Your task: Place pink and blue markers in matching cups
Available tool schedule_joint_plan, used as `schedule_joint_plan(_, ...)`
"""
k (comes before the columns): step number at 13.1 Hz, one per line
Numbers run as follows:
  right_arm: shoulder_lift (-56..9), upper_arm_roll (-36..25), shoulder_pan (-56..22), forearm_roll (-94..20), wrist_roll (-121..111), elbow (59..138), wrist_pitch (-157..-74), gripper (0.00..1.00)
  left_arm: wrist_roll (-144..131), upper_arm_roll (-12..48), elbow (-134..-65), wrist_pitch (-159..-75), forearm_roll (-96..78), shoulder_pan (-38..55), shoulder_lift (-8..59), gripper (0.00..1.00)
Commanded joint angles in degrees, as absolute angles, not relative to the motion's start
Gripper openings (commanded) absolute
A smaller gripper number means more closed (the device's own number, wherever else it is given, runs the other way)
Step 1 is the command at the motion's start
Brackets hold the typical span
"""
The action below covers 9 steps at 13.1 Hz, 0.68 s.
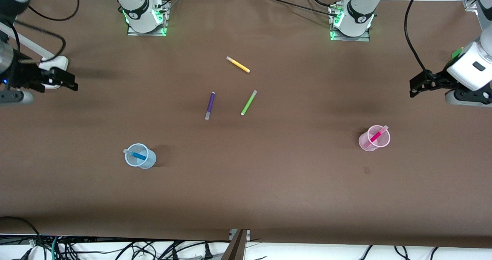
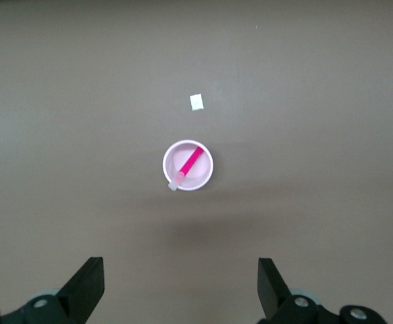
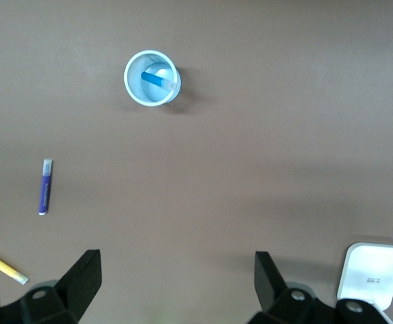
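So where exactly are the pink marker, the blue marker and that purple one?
pink marker (image 1: 377, 135), front view, on its magenta barrel inside the pink cup.
blue marker (image 1: 137, 155), front view, on its blue barrel inside the blue cup.
purple marker (image 1: 210, 103), front view, mid-barrel, lying on the table.

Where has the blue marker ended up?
The blue marker stands tilted inside the light blue cup, toward the right arm's end of the table, nearer the front camera than the purple marker.
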<state>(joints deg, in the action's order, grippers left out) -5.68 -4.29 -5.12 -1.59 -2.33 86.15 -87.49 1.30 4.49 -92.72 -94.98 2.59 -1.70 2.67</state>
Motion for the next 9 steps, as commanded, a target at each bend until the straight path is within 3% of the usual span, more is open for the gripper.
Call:
schedule_joint_plan(1, -4.21, -3.16, -4.22, -0.71, -1.84, 88.77, -87.64, 1.0, 0.61, 4.31, -94.75, -95.89, 1.85, -1.41, 1.32, 1.0)
schedule_joint_plan(9, -5.8, -3.34, -3.96, -0.26, -1.85, 85.96, -86.4, 1.0, 4.57, 4.31, -94.04, -95.45, 1.49, -1.49, 1.58, 1.0)
